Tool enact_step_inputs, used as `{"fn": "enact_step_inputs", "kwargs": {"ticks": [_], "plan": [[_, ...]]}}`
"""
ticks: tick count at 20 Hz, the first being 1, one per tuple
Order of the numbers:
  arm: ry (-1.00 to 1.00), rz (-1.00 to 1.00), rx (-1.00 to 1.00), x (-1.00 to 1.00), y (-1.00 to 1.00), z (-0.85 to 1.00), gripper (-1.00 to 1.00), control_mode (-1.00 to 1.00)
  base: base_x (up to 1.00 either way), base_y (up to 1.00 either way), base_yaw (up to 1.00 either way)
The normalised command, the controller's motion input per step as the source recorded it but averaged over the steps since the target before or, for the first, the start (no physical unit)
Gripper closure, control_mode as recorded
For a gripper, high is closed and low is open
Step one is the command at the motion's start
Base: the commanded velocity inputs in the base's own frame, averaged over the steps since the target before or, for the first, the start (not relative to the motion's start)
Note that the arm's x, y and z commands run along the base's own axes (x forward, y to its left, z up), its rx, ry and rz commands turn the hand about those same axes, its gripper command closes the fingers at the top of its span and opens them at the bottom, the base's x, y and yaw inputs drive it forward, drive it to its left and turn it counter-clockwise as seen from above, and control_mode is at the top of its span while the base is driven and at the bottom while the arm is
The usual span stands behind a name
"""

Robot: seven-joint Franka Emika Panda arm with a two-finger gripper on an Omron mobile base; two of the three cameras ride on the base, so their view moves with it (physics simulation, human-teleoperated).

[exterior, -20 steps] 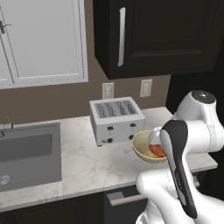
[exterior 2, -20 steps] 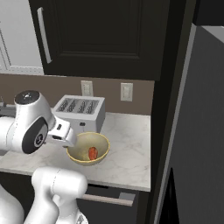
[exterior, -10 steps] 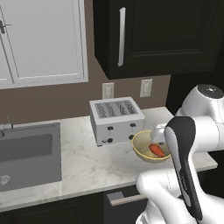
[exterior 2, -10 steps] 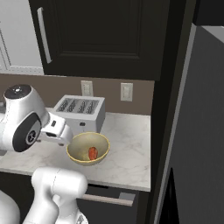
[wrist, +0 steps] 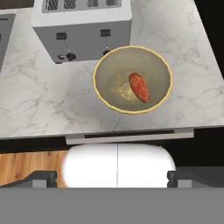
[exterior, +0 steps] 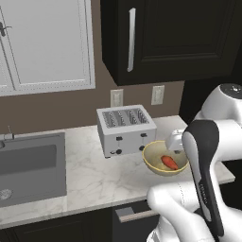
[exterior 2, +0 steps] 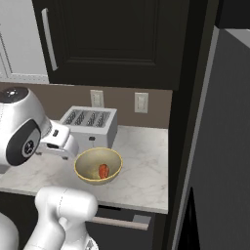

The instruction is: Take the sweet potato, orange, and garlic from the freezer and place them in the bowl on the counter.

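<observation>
sweet potato lies in bowl | pincer spread, tips cut off at frame bottom

A rendered home kitchen
Marbled counter with steel sink, silver toaster, dark wall cabinets, wall outlets

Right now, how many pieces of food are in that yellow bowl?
1: a sweet potato lies just off the middle of the bowl, which stands by the toaster. Nothing else shows inside.

arm: folded, raised | fingers: spread wide, holding nothing | hand: facing down
</observation>
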Motion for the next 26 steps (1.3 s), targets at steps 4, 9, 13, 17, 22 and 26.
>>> {"fn": "enact_step_inputs", "kwargs": {"ticks": [4, 9, 13, 17, 22, 26], "plan": [[0.0, 0.0, 0.0, -0.02, 0.0, 0.2, -1.0, -1.0, 0.0, 0.0, 0.0], [0.0, 0.0, 0.0, 0.0, 0.0, 0.06, -1.0, -1.0, 0.0, 0.0, 0.0], [0.0, 0.0, 0.0, -0.01, 0.1, 0.0, -1.0, -1.0, 0.0, 0.0, 0.0], [-0.01, 0.03, 0.0, 0.0, 0.03, 0.01, -1.0, -1.0, 0.0, 0.0, 0.0], [0.0, 0.03, 0.0, 0.0, 0.0, 0.02, -1.0, -1.0, 0.0, 0.0, 0.0], [0.0, 0.04, 0.0, 0.0, 0.0, 0.0, -1.0, -1.0, 0.0, 0.0, 0.0]]}}
